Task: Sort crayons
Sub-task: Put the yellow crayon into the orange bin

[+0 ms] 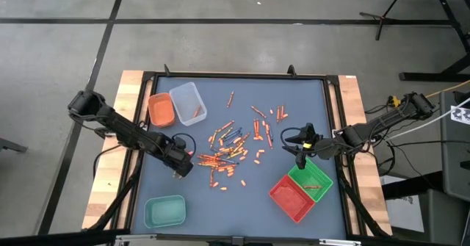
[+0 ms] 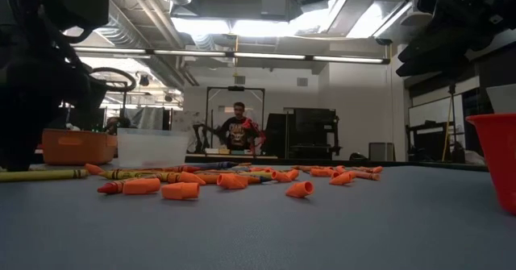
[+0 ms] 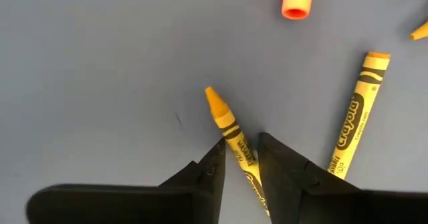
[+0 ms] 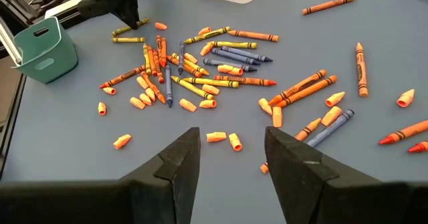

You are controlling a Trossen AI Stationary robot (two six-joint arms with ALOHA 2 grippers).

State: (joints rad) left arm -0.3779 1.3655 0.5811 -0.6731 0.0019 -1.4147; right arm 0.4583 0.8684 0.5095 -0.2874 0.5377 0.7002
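Note:
Many crayons [image 1: 231, 149], mostly orange and red with a few yellow and blue, lie scattered on the blue-grey mat in the middle of the table; they also show in the right wrist view [image 4: 200, 77]. My left gripper [image 1: 178, 171] is low at the left edge of the pile and is closing on a yellow crayon [image 3: 227, 127]. A second yellow crayon [image 3: 354, 117] lies beside it. My right gripper [image 1: 301, 155] is open and empty [image 4: 231, 144], above the mat by the far corner of the green tray [image 1: 314, 178]. My left gripper [image 3: 241, 147] has the yellow crayon's wrapped shaft [image 3: 242, 156] between its two fingers, one on each long side. The pointed tip [image 3: 211, 95] sticks out beyond the fingertips. The crayon lies on the mat.
An orange tray [image 1: 161, 110] and a clear tray [image 1: 188, 103] holding an orange crayon stand at the far left. A teal tray [image 1: 164, 211] stands near left, and a red tray [image 1: 291, 197] sits beside the green one at near right. A person [image 2: 239, 129] stands far behind the table.

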